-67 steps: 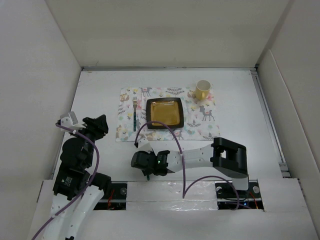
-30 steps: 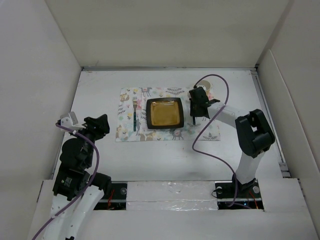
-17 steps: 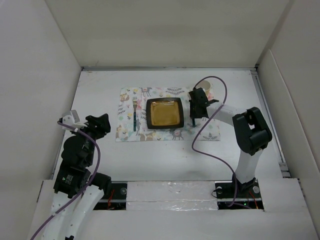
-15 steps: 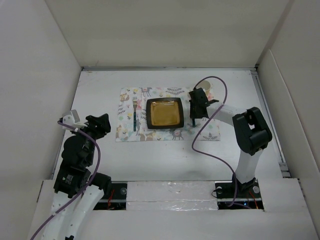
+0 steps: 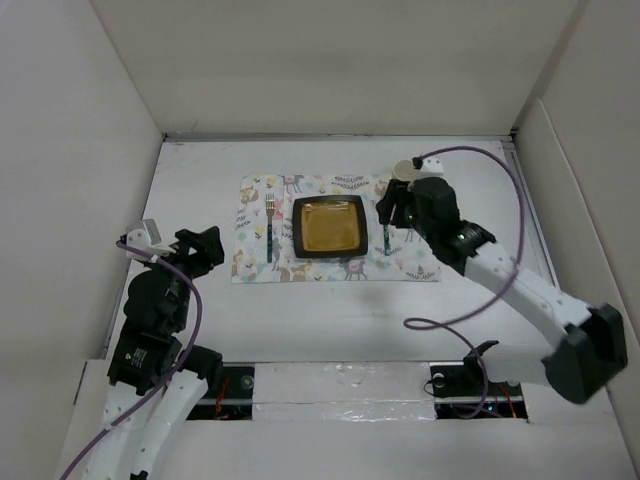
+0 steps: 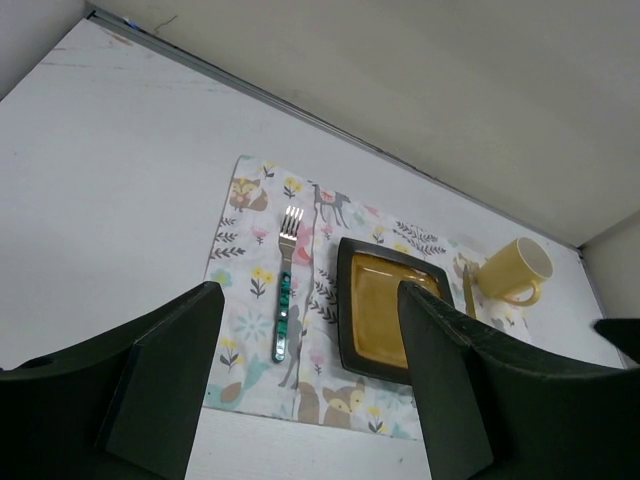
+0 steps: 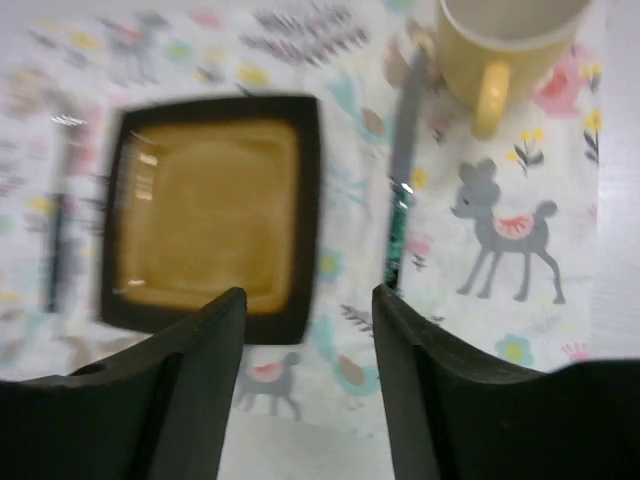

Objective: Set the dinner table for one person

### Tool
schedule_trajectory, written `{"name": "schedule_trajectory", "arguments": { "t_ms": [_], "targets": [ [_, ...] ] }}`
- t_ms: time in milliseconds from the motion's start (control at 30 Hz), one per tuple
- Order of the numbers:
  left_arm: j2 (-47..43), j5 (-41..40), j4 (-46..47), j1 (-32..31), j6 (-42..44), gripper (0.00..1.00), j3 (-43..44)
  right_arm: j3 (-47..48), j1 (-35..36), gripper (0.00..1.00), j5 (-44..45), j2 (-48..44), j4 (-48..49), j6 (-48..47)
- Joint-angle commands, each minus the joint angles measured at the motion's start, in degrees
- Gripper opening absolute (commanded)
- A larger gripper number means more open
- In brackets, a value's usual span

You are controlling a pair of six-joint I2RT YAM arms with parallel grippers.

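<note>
Right gripper hangs empty, fingers apart, above the knife, which lies on the animal-print placemat between square plate and yellow mug. My left gripper is likewise spread, empty. Placemat sits mid dinner table.

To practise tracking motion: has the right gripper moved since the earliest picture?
Yes. The right gripper was off the placemat, on its near side; it has gone away and rightward, now over the placemat, right of the plate.
</note>
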Motion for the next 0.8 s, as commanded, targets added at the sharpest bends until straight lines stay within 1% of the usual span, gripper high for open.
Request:
{"name": "schedule_trajectory", "arguments": {
  "t_ms": [0, 33, 67, 100, 200, 233, 267, 300, 333, 367, 433, 467, 500, 567, 600, 667, 767],
  "targets": [
    [1.0, -0.5, 2.2, 0.3, 1.7, 0.68, 1.6, -7.6, 3.9, 0.63, 2.6, -17.1, 9.8, 0.8],
    [1.1, -0.8, 1.9, 0.3, 1.7, 0.68, 1.6, -9.6, 5.6, 0.68, 2.4, -21.2, 15.0, 0.8],
    [1.1, -0.6, 1.9, 0.3, 1.7, 0.69, 1.8, -11.6, 6.3, 0.7, 3.0, -25.2, 16.5, 0.7],
    [0.8, -1.0, 2.3, 0.3, 1.8, 0.69, 1.8, -13.9, 7.5, 0.77, 4.7, -33.2, 16.3, 0.5],
    [-0.2, -2.0, 2.6, 0.3, 1.8, 0.69, 1.5, -16.3, 8.1, 0.87, 8.4, -43.7, 16.2, 1.2],
    [-0.5, -1.9, 2.6, 0.3, 1.9, 0.69, 1.5, -17.0, 8.1, 0.92, 10.3, -49.4, 15.0, 1.2],
    [-1.0, -1.7, 2.6, 0.3, 2.0, 0.69, 1.3, -16.6, 8.1, 0.97, 11.9, -51.8, 13.3, 1.5],
    [-1.7, -2.0, 2.8, 0.3, 2.0, 0.69, 1.2, -15.9, 8.1, 1.0, 13.4, -53.9, 10.6, 2.5],
    [-2.1, -2.3, 3.3, 0.3, 2.0, 0.7, 1.2, -14.5, 8.1, 1.0, 17.4, -57.4, 6.3, 3.2],
    [-2.5, -2.7, 3.3, 0.3, 1.9, 0.7, 1.2, -14.2, 8.1, 0.98, 19.3, -59.0, 4.5, 3.9],
    [-3.7, -2.4, 3.4, 0.3, 1.8, 0.7, 1.4, -14.3, 8.1, 0.86, 22.4, -61.1, 3.7, 4.4],
    [-4.4, -2.3, 3.8, 0.3, 2.0, 0.7, 1.2, -15.3, 8.1, 0.86, 23.4, -62.3, 3.9, 4.2],
    [-5.3, -2.3, 4.1, 0.3, 2.1, 0.7, 0.9, -15.4, 8.1, 0.86, 23.9, -62.6, 3.7, 3.9],
    [-6.1, -1.8, 4.3, 0.3, 2.2, 0.71, 1.1, -15.4, 8.1, 0.91, 24.2, -62.2, 0.9, 5.4],
    [-6.1, -1.6, 4.3, 0.3, 2.2, 0.71, 1.1, -15.8, 8.1, 0.91, 24.2, -61.9, 0.9, 5.1],
    [-5.8, -1.3, 4.0, 0.3, 2.1, 0.71, 1.2, -16.5, 8.1, 0.95, 23.9, -60.7, 2.4, 4.8],
    [-4.8, -0.6, 4.3, 0.3, 2.6, 0.7, 1.5, -14.7, 8.1, 1.0, 25.0, -58.1, 0.3, 5.7]
  ]
}}
